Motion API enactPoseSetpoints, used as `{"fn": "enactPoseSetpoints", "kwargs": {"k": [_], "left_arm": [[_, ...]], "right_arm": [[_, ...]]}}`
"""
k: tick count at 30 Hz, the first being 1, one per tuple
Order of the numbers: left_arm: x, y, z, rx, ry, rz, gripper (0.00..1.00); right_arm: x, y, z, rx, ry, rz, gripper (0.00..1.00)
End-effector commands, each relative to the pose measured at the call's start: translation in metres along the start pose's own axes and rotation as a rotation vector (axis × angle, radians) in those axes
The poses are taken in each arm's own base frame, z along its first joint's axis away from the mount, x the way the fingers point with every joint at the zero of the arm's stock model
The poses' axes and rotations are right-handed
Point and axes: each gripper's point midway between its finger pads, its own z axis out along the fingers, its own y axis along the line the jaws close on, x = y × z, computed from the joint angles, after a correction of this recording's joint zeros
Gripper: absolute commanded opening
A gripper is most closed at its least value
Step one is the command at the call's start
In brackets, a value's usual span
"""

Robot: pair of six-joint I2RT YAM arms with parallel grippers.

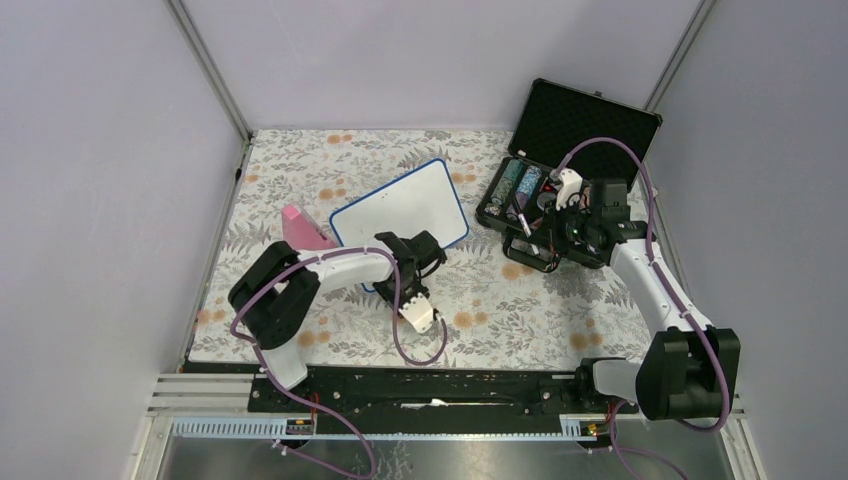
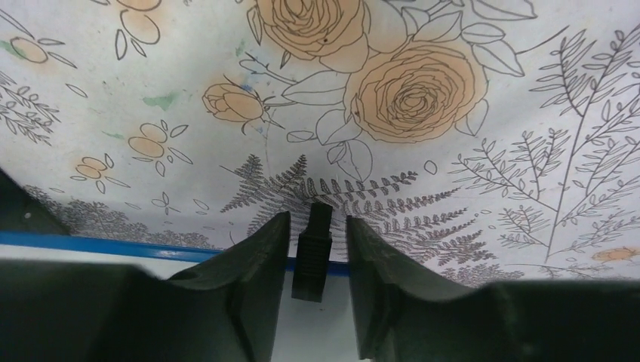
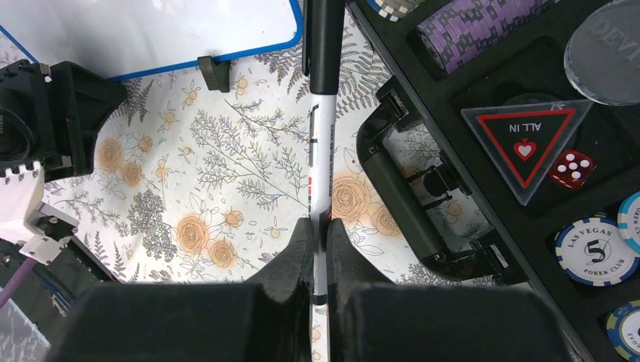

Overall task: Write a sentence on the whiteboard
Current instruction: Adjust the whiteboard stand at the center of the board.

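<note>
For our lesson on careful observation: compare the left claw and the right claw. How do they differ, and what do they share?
Grip: the left claw is open, straddling a black clip foot of the whiteboard with gaps either side; the right claw is shut on a marker. Place: the left claw sits at the whiteboard's near edge; the right claw is beside the black case. Shared: both have two dark fingers.

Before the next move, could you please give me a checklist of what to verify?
1. Grip on marker by right gripper: ok.
2. Cap off marker: cannot tell.
3. Free face on board: ok, blank.
4. Hold on board's foot by left gripper: not ok, jaws straddle it with gaps.
5. Position of marker over board: not ok, it is between board and case.
</note>
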Motion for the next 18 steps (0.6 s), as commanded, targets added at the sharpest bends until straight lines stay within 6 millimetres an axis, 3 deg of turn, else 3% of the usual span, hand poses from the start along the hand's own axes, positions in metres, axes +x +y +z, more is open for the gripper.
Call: {"fn": "enactPoseSetpoints", "kwargs": {"k": [1, 4, 10, 16, 18], "left_arm": [[0.001, 0.009, -0.009, -0.053, 0.011, -0.006, 0.47], [-0.004, 0.012, -0.016, -0.081, -0.012, -0.034, 0.71], [-0.038, 0.029, -0.052, -0.156, -0.173, -0.138, 0.91], [-0.086, 0.062, -0.147, -0.264, -0.573, -0.398, 0.98], [-0.081, 0.067, -0.186, -0.341, -0.699, -0.504, 0.99]], "right_arm": [[-0.016, 0.007, -0.005, -0.031, -0.033, -0.034, 0.00], [-0.015, 0.010, -0.006, -0.038, -0.028, -0.039, 0.00], [-0.017, 0.021, -0.005, -0.080, -0.015, -0.054, 0.00], [-0.020, 0.048, -0.007, -0.182, 0.036, -0.104, 0.00], [-0.019, 0.060, -0.009, -0.231, 0.064, -0.118, 0.00]]}}
